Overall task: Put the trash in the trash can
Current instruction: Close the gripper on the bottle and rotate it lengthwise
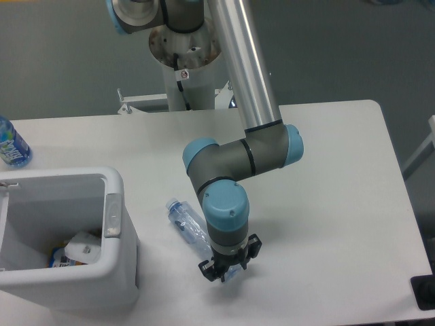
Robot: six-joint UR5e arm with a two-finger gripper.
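Observation:
The trash, a clear bluish crinkled bottle [187, 223] with no label, lies on the white table, slanting from upper left to lower right. My gripper [228, 267] points straight down over the bottle's lower right end. Its fingers are closed against that end, and a bluish bit shows between them. The bottle still rests on the table. The trash can [114, 217], a large white bin with a grey tab, stands at the front left. Inside it lie a flat white piece [85, 246] and a small blue and orange item [60, 257].
A bottle with a blue label [11, 144] stands at the table's far left edge. The robot's base column [185, 64] rises behind the table. A dark object [425, 292] sits at the front right corner.

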